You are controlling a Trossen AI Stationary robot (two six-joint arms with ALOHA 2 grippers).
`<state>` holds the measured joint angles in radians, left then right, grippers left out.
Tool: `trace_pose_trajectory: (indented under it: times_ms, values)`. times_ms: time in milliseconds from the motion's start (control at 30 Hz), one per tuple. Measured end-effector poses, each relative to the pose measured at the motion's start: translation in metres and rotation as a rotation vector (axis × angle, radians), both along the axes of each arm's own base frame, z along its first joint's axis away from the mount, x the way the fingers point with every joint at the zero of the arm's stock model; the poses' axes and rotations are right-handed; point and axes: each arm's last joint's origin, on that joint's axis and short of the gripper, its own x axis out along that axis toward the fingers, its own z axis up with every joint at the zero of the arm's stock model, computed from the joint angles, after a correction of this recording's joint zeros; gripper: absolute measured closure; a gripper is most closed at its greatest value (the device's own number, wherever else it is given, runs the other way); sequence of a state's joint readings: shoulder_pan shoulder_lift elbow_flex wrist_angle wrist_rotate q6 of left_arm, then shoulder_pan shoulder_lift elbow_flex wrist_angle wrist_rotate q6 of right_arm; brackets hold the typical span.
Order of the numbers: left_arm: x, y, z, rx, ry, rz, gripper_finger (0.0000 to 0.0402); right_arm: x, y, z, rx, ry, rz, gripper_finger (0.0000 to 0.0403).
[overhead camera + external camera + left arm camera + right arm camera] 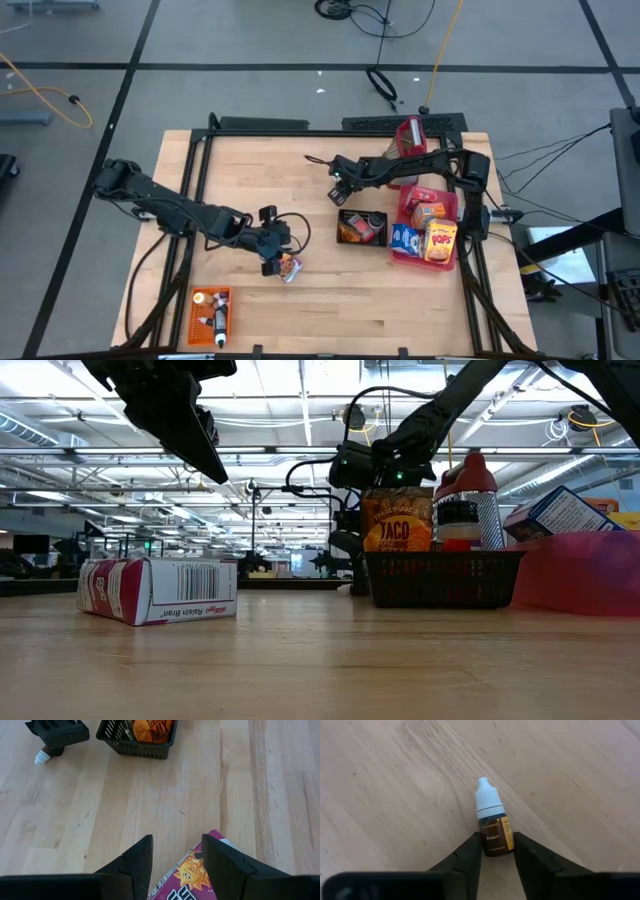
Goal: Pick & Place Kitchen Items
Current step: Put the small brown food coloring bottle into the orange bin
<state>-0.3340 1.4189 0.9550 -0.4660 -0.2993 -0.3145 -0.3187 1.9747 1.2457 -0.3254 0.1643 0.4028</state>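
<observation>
Between the right gripper's closing fingers, the small brown white-capped dropper bottle could slip onto the wooden desk; left gripper's fingers gape half-wide over the purple cereal box, gripping nothing.

Small brown bottle lies flat on the wood, its white cap pointing away from your right gripper.
You see its brown body between the two fingers; the Raisin Bran box lies on its side just below your left gripper, purple face up.
</observation>
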Motion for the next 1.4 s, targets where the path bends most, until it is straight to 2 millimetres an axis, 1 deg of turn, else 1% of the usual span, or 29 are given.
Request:
trace_pose_trajectory:
  times_ms: [133, 200, 267, 500, 700, 933, 1067, 1267, 1400]
  values:
    - [0.0, 0.0, 0.0, 0.0, 0.0, 0.001, 0.0231, 0.0, 0.0, 0.0, -0.005, 0.004, 0.014, 0.0336]
    - [0.0, 0.0, 0.0, -0.001, 0.0, 0.001, 0.0231, 0.0, 0.0, 0.0, -0.009, 0.007, 0.029, 0.0349]
    - [0.0, 0.0, 0.0, -0.001, 0.0, 0.001, 0.0231, 0.001, 0.001, 0.0, -0.009, 0.007, 0.035, 0.035]
    - [0.0, 0.0, 0.0, -0.003, -0.005, 0.001, 0.0231, -0.001, 0.009, 0.012, -0.001, -0.019, 0.06, 0.0347]
    - [0.002, 0.0, 0.001, 0.018, -0.027, 0.017, 0.0231, 0.001, 0.021, 0.034, -0.022, -0.082, 0.111, 0.035]
    - [0.004, 0.001, 0.003, 0.054, -0.06, 0.023, 0.0231, 0.004, 0.044, 0.055, -0.033, -0.15, 0.199, 0.0349]
    - [0.006, 0.0, 0.005, 0.06, -0.087, 0.007, 0.0231, 0.005, 0.058, 0.071, -0.036, -0.212, 0.247, 0.0349]
    - [0.01, -0.001, 0.009, 0.085, -0.138, -0.012, 0.0231, 0.005, 0.086, 0.095, -0.068, -0.307, 0.346, 0.0349]
    - [0.012, 0.0, 0.011, 0.114, -0.17, -0.006, 0.0231, 0.005, 0.105, 0.107, -0.083, -0.354, 0.41, 0.0349]
